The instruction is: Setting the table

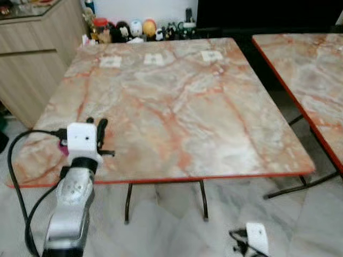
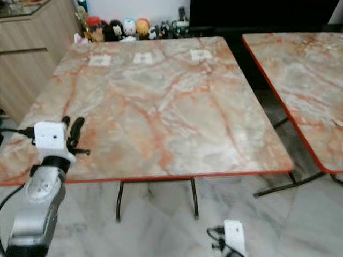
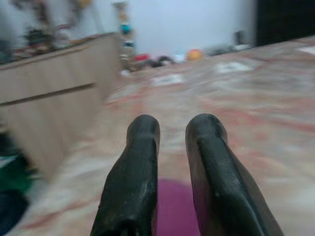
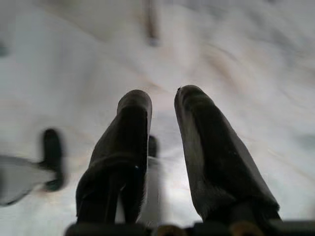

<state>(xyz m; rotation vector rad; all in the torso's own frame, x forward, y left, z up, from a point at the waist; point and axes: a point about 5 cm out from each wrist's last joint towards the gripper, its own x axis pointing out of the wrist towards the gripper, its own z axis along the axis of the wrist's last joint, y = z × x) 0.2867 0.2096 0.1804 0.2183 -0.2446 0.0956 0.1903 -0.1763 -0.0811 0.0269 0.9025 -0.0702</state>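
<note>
I am at the start of the setting, I think: the marble tabletop (image 1: pixel 177 101) is nearly bare. My left hand (image 1: pixel 96 134) is over its near corner, and between and under its fingers (image 3: pixel 135 172) there is something magenta (image 3: pixel 173 209). In the left wrist view the two fingers stand close together with the magenta thing in the narrow gap, so I judge they are clamped on it; what it is I cannot tell. In the left eye view a bit of this magenta item (image 1: pixel 64 149) peeks out beside the wrist, at the tabletop edge.

Far ahead of the left hand, near the opposite edge, lie three small white cards (image 1: pixel 155 59), approx. in a row, and behind them some toy figures (image 1: pixel 134 28).

My right hand (image 4: pixel 162 105) hangs low over the floor, idle, fingers a little apart, holding nothing.

Next move, in my judgement: bring the left hand forward so the magenta item is fully on the tabletop, near the edge, then let go. It needs slow reach, because the item is v. close to the edge and could slip off.
</note>
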